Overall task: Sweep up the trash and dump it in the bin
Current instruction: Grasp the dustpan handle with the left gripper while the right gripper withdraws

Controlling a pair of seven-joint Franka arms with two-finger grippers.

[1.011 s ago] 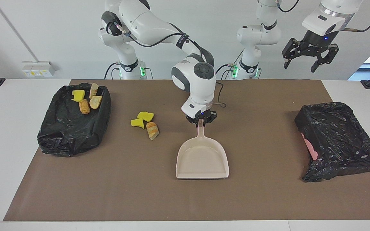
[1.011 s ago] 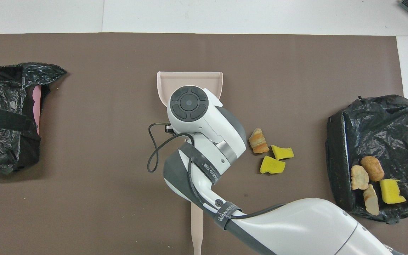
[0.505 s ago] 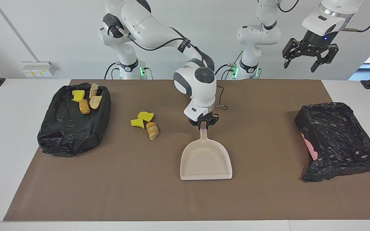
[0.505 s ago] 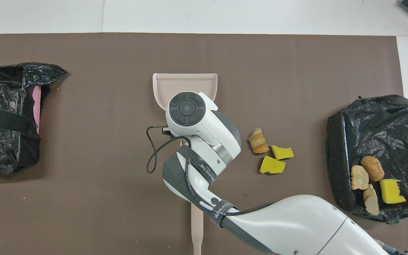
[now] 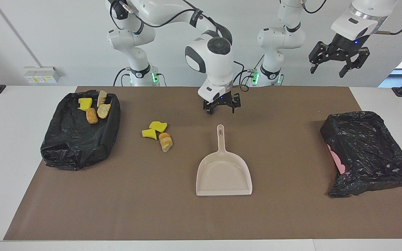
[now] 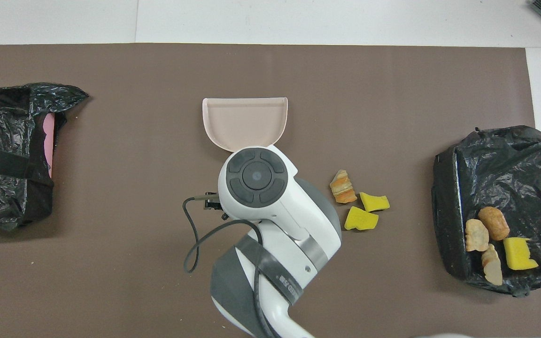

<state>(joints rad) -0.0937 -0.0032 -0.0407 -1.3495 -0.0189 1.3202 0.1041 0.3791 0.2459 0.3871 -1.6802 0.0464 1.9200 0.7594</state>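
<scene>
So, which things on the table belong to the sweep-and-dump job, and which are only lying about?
For the job:
- pale pink plastic dustpan, lying flat
- loose trash on the mat: two yellow sponge chunks and a brown striped roll
- black-lined bin with trash inside
- right hand, open above the dustpan handle

Lying about:
- second black-lined bin
- brown mat
- left hand, waiting raised

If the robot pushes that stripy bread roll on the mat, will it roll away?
Probably not far. The croissant-like roll looks stubby, curved and ridged, so it would likely wobble or slide, not roll straight. It looks small and probably light, so a gentle push should move it. It lies against a yellow sponge chunk, which may get shoved along too.
</scene>
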